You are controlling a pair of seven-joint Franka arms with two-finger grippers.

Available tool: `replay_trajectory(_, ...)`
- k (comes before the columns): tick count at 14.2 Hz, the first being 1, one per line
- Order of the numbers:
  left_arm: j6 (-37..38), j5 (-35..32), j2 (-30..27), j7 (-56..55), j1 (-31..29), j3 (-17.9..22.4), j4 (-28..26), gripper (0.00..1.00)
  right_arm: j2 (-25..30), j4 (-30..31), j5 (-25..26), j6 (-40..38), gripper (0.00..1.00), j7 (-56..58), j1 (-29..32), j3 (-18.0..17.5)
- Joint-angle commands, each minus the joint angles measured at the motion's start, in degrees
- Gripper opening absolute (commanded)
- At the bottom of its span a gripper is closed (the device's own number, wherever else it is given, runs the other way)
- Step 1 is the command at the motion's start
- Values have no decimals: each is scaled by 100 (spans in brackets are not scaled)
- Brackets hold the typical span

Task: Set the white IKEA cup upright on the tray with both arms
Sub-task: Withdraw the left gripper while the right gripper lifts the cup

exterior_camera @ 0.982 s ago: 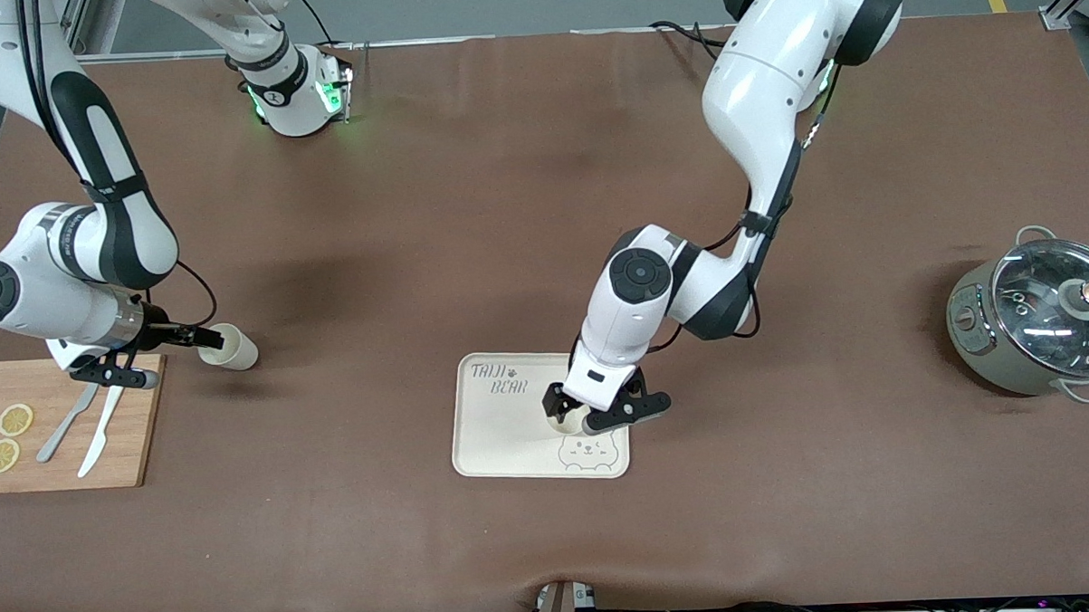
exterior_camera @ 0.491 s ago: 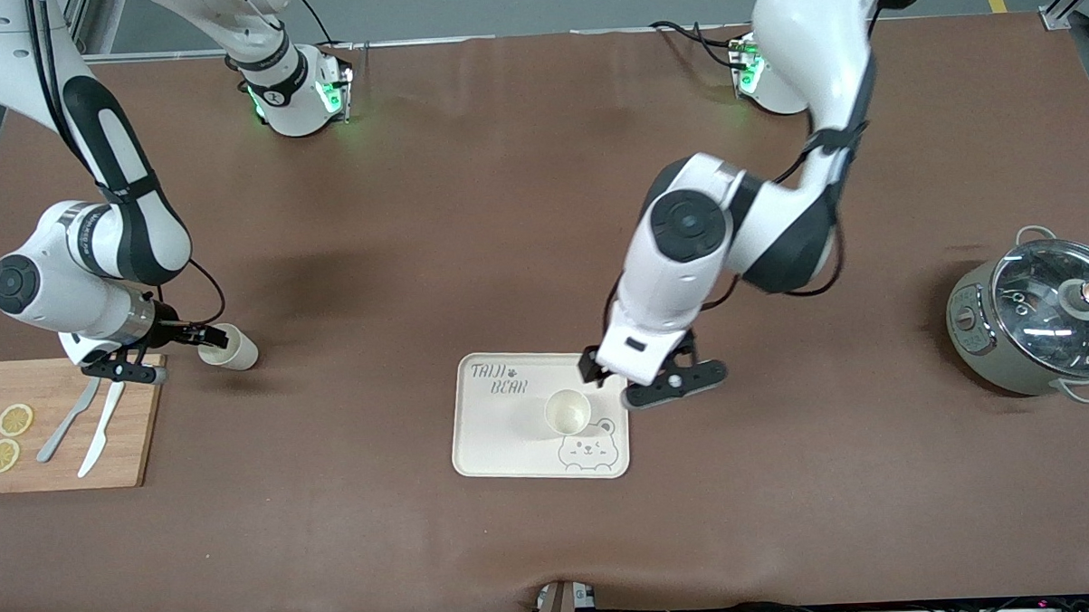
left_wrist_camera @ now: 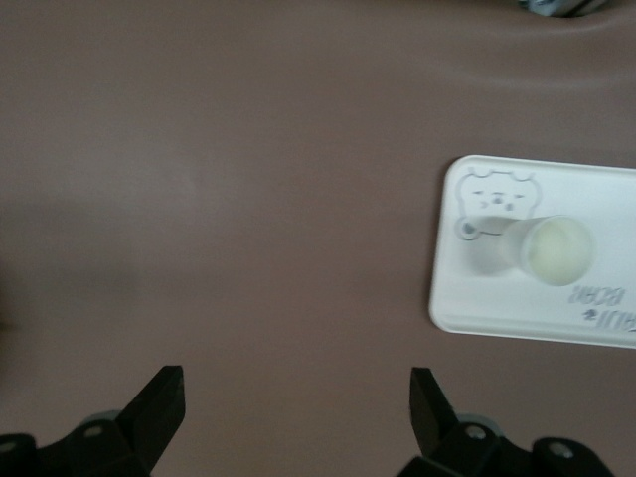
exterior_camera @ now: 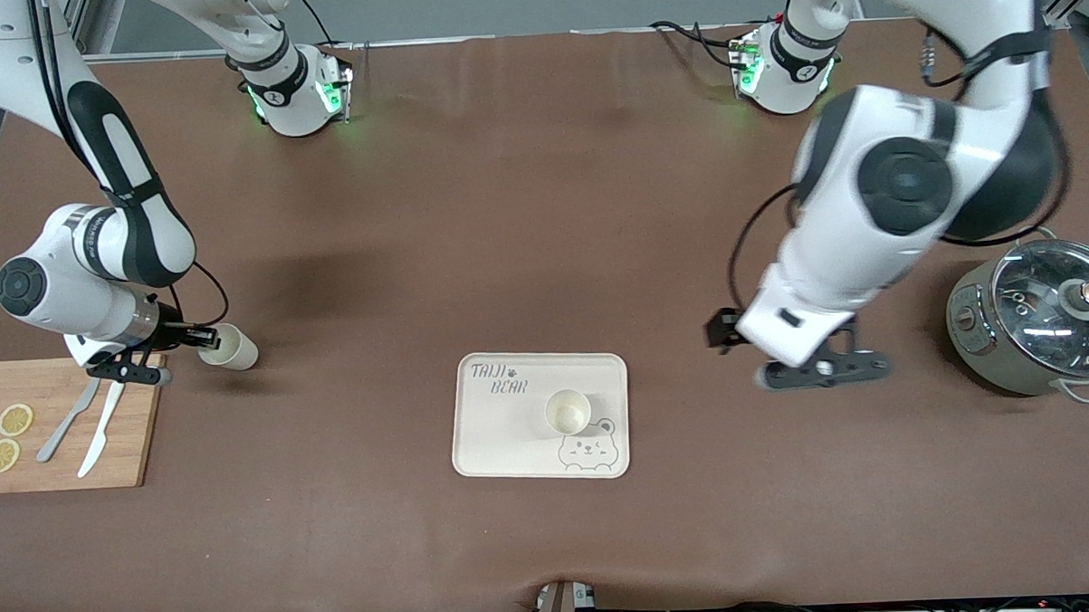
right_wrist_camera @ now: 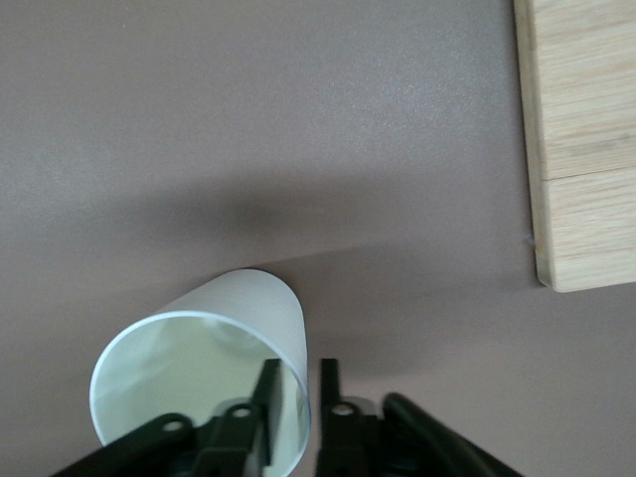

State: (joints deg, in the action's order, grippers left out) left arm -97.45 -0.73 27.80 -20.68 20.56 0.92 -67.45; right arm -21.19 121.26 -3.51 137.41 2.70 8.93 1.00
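While one white plastic cup (exterior_camera: 567, 411) stood upright on the cream rectangular bear-print tray (exterior_camera: 504, 434) at lower centre of the front view, the left gripper (exterior_camera: 795, 356) hung wide open over bare brown table (exterior_camera: 523, 207), well apart from it. At mid-left, the right gripper (exterior_camera: 203, 337) was closing on a second, tipped white cup's (exterior_camera: 229, 347) rim; the right wrist view showed one finger (right_wrist_camera: 260, 397) inside it.

An upright white cup (exterior_camera: 567, 411) stands on the tray (exterior_camera: 504, 434) beside its bear drawing, the left claw (exterior_camera: 804, 356) raised over the desk (exterior_camera: 541, 206) between tray and pot (exterior_camera: 1039, 325).
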Motion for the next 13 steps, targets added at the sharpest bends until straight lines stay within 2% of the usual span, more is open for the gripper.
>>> replay_trajectory(1,295,11,-319,870,-524,-31,-242,100,45,47,17,40,0,46,74,-74)
replay_trajectory(4,349,73,-380,1766,-1113,-48,-277,100,62,12,17,-39,0,46,74,-82)
replay_trajectory(8,332,256,-643,2173,-1720,-75,-671,100,62,-260,9,-66,0,46,-57,-109)
replay_trajectory(10,122,441,-1002,2540,-1975,-83,-1197,100,62,-636,0,-554,0,-24,-198,-109)
replay_trajectory(13,-537,713,-1705,2665,-2170,-75,-2278,100,54,-1156,-53,-1277,0,-42,-233,-109)
